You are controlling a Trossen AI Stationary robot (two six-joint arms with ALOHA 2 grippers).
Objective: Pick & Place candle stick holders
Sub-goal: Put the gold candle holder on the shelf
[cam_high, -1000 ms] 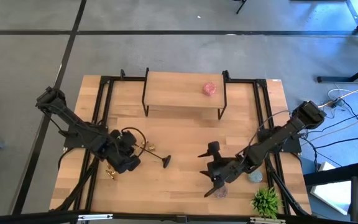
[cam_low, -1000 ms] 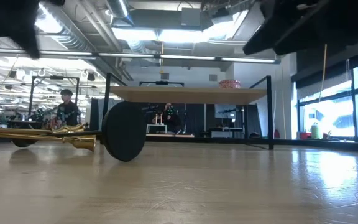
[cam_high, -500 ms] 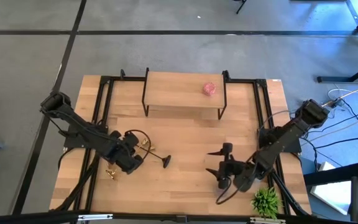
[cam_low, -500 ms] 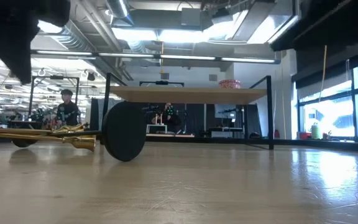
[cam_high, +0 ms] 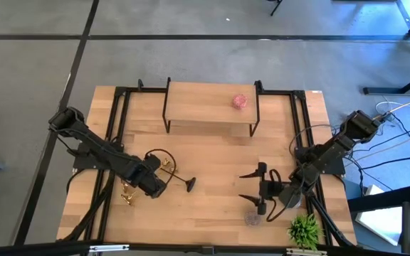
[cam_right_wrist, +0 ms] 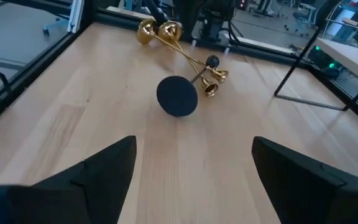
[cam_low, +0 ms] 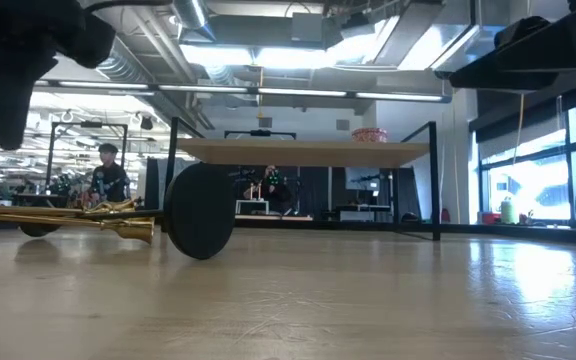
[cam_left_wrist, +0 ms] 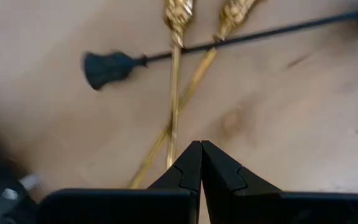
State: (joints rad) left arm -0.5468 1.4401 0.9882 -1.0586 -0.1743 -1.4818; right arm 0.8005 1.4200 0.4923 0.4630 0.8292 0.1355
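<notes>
Right gripper (cam_high: pixel 254 189) has swung outward, jaws spread.

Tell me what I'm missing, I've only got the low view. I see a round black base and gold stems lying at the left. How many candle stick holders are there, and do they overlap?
Observer: Three, all lying down: one black holder and two gold holders. The black stem crosses both gold stems.
Operator: Where's the left gripper?
Observer: The left gripper points down at the gold stems with its fingers shut.
Operator: And the right one?
Observer: The right gripper hovers open and empty, apart from the holders and facing them.
</notes>
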